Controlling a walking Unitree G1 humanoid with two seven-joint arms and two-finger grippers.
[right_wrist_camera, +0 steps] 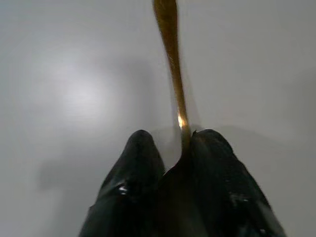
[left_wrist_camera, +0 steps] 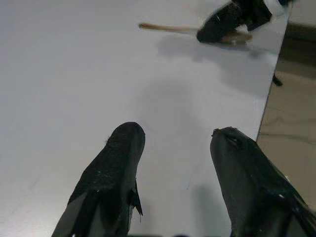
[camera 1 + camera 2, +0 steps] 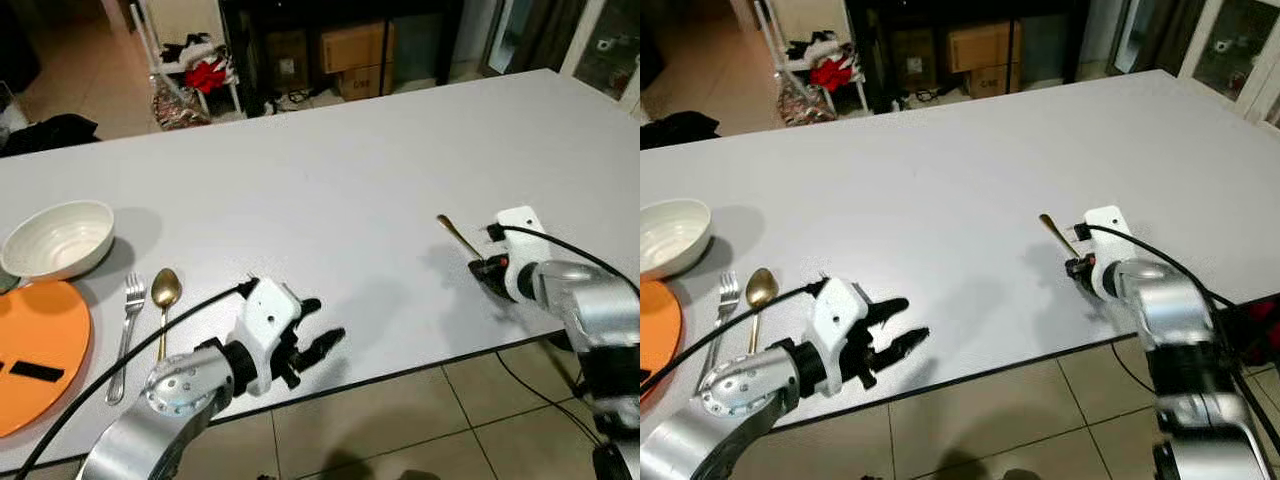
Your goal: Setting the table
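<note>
A gold utensil [image 1: 173,69] is clamped between the closed fingers of the right gripper [image 3: 492,268], well apart from the orange plate [image 3: 40,350]. Carrying it toward that plate is judged next. The left gripper [image 3: 318,330] is held apart, empty, nearer the plate.

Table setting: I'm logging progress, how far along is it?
Laid out: orange plate, bowl, fork and spoon at the table's left. In hand: right gripper shut on a gold utensil. Left: placing it; left gripper open, idle.
</note>
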